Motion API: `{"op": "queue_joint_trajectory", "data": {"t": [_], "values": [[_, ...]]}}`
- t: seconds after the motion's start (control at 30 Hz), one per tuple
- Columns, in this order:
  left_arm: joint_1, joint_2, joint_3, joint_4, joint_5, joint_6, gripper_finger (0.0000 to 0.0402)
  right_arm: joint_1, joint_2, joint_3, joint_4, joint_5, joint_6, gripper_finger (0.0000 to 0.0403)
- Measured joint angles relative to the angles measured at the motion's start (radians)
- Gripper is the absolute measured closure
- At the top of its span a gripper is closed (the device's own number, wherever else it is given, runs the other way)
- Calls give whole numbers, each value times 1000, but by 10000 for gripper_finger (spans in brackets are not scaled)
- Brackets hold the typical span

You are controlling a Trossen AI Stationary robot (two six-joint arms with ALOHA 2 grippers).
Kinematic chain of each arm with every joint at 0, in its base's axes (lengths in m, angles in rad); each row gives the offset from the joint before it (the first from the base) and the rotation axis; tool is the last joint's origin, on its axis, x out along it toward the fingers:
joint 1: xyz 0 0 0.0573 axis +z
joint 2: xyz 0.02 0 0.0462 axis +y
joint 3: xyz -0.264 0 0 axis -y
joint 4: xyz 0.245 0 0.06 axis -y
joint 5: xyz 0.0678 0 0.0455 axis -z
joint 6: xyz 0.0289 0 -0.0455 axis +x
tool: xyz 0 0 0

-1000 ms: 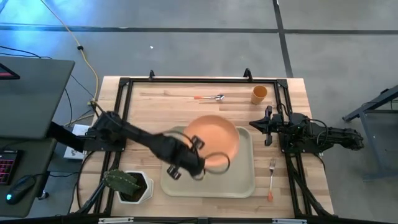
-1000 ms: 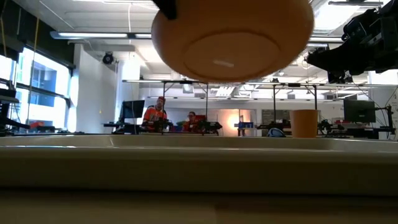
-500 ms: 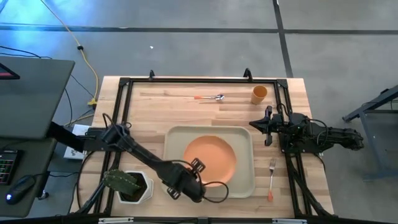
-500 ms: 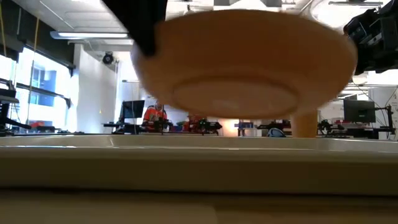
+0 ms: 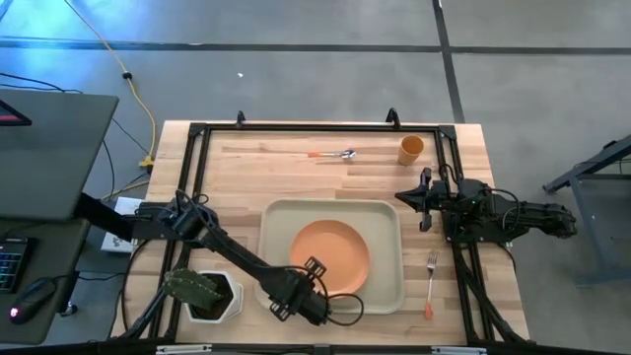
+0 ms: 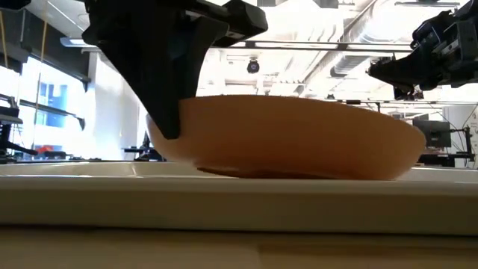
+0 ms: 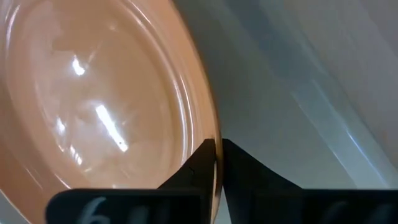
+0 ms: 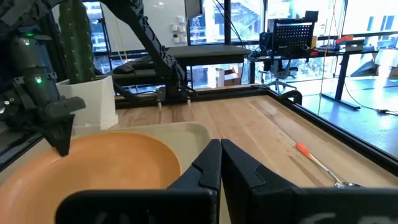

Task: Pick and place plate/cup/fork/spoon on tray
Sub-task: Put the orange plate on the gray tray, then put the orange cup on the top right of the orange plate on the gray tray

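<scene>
The round, glossy orange plate (image 5: 329, 255) has been lowered onto the smooth beige tray (image 5: 281, 219), its rim still pinched by the left hand (image 5: 317, 292); the right hand (image 5: 412, 197) is held closed.

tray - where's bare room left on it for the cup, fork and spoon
The tray is bare along its far strip and left side beside the plate. Its near edge is crowded: the left gripper clamps the plate rim there. The right gripper waits outside.

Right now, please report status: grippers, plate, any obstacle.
Left gripper shut on plate rim, plate down in tray. Right gripper shut, waiting beside tray. No obstacle seen.
</scene>
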State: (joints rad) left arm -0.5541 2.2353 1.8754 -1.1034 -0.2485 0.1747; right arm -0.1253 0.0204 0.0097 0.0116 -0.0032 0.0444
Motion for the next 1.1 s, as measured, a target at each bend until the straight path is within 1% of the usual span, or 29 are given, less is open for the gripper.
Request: {"op": "queue_joint_trajectory", "data": {"t": [0.17,0.27,0.37,0.53,0.67,0.77,0.9,1.0,1.1], "values": [[6,0,0,-4,21,-51,358,0,0,0,0,0,0,402],[6,0,0,-4,51,-50,344,0,0,0,0,0,0,402],[9,0,0,-4,56,-51,326,0,0,0,0,0,0,402],[20,-3,0,-10,68,-51,282,0,0,0,0,0,0,402],[34,-12,6,-25,114,-59,241,0,0,0,0,0,0,402],[49,-24,45,-76,144,-60,212,0,0,0,0,0,0,402],[88,-59,136,-187,156,-50,184,0,0,0,0,0,0,402],[147,-124,175,-189,160,-60,176,0,4,0,0,0,0,402],[219,-233,170,-129,161,-104,177,0,9,0,1,0,0,402]]}}
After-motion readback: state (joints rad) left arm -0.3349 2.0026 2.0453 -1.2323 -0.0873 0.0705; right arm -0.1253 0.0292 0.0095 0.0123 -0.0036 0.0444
